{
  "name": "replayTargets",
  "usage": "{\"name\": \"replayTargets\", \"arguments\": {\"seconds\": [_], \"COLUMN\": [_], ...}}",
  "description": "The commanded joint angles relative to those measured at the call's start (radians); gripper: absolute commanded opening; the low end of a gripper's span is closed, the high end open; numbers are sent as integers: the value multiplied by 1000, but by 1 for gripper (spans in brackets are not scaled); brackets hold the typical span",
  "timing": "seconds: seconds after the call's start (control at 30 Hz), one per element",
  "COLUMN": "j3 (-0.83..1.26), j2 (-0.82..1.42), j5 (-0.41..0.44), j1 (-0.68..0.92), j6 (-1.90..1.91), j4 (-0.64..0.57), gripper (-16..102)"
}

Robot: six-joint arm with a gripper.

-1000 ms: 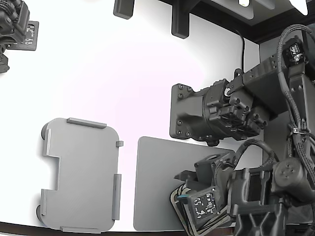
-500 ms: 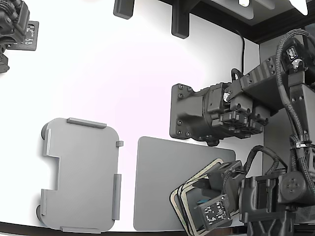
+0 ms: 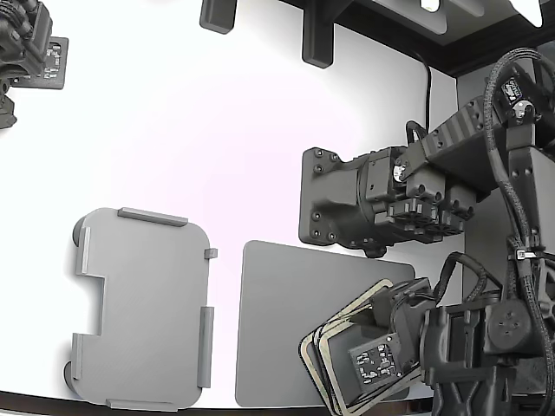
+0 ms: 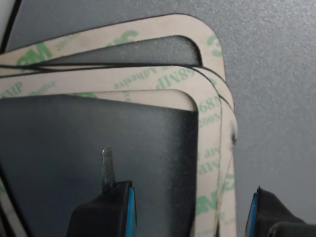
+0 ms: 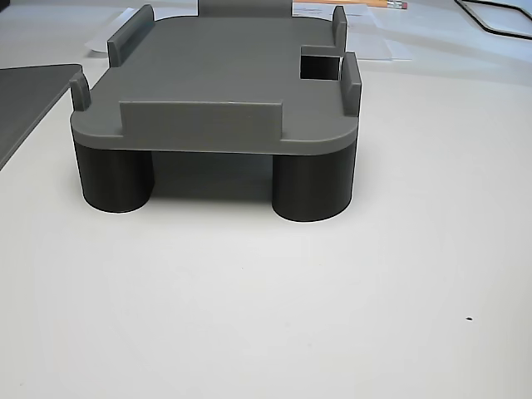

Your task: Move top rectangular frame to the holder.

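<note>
Your gripper is spread apart with nothing between its fingers: in the wrist view you see one blue-lined fingertip over the dark opening inside the stacked frames and the other fingertip out past the stack's edge, over the plain grey mat. The beige side rail of the stack runs up between the two fingertips, so the jaws straddle that rail, but you cannot tell from these pictures whether either pad touches it.

The top rectangular frame lies on a fanned pile of like frames, each one skewed a little from the one below, with green print on the cream faces and dark edges. In the exterior view the pile sits at the near corner of the mat toward the exterior view's right, and the gripper body with its tagged camera block covers much of it.

The holder stands well apart from the pile, at the exterior view's left beside the mat, and it carries nothing. In the other view you see the holder raised on round dark legs, its edge tabs standing up and its top bare
</note>
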Motion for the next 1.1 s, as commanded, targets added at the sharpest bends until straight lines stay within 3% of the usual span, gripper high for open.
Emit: {"name": "replayTargets", "arguments": {"seconds": [0.0,0.1,0.33,1.07], "j3": [-21,-2,34,71], "j2": [8,3,-5,-17], "j5": [-5,-15,-26,-18], "j1": [-9,-6,-5,-11], "j6": [-3,2,8,-3], "j4": [-2,-26,-55,-54], "gripper": [94,99,94,55]}}
